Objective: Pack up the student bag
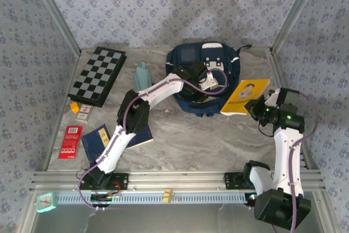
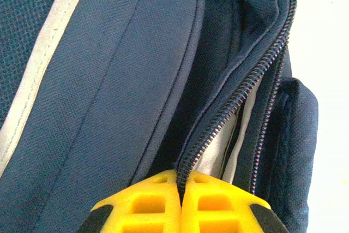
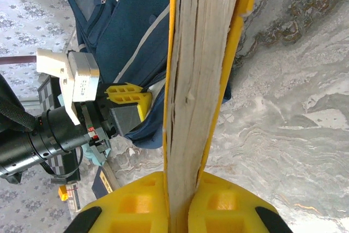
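Well back on the marble worktop (image 1: 207, 140) lies the student bag (image 1: 177, 66), unzipped. The left gripper (image 2: 181, 181) has its jaws clenched on the bag's zipper edge. The right gripper (image 3: 181, 189) jaws grasp a yellow book (image 1: 245, 95) just beside it.

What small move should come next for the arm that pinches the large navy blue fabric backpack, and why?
Probably the left gripper, shut on the zipper edge of the navy blue fabric backpack, should lift that edge to widen the narrow opening. The right gripper holds a thin yellow-covered book beside the bag, and the gap looks too tight.
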Available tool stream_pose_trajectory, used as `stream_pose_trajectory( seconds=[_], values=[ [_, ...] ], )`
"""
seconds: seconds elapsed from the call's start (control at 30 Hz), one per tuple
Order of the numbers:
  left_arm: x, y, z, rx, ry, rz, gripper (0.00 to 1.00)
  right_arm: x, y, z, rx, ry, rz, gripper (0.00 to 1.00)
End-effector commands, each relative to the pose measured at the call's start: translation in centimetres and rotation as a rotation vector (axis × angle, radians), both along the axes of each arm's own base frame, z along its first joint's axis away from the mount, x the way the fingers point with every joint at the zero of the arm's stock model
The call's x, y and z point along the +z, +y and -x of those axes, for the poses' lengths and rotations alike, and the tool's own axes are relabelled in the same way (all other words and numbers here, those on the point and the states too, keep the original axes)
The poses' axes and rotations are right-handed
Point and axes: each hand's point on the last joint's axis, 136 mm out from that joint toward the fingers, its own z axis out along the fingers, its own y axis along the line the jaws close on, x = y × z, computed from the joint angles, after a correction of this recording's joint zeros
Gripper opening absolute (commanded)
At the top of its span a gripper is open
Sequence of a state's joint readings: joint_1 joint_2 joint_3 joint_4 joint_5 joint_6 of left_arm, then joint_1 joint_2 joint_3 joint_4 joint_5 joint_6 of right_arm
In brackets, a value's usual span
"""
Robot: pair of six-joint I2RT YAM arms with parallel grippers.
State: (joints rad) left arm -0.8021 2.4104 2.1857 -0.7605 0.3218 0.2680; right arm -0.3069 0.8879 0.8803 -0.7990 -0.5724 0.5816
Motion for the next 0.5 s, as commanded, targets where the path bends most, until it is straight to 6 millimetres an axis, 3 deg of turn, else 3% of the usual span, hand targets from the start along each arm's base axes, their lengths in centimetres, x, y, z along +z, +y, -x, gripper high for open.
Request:
stream_pose_trajectory(
  seconds=[0.0,0.13,0.27,0.47],
  values=[
    [5.5,0.6,-1.0,0.054,-0.075,0.057,0.0,2.0,0.2,0.0,0.033,-0.075,0.025,0.0],
    [9.4,0.4,-1.0,0.088,-0.227,0.106,0.0,3.0,0.6,0.1,0.051,-0.094,-0.006,0.0],
    [12.5,0.8,-0.8,0.128,-0.313,0.161,0.0,3.1,-0.3,1.6,0.038,-0.042,0.083,0.0],
    [16.1,1.0,-1.0,0.19,-0.387,0.19,0.0,3.9,0.1,2.2,0.047,-0.034,0.065,0.0]
  ],
)
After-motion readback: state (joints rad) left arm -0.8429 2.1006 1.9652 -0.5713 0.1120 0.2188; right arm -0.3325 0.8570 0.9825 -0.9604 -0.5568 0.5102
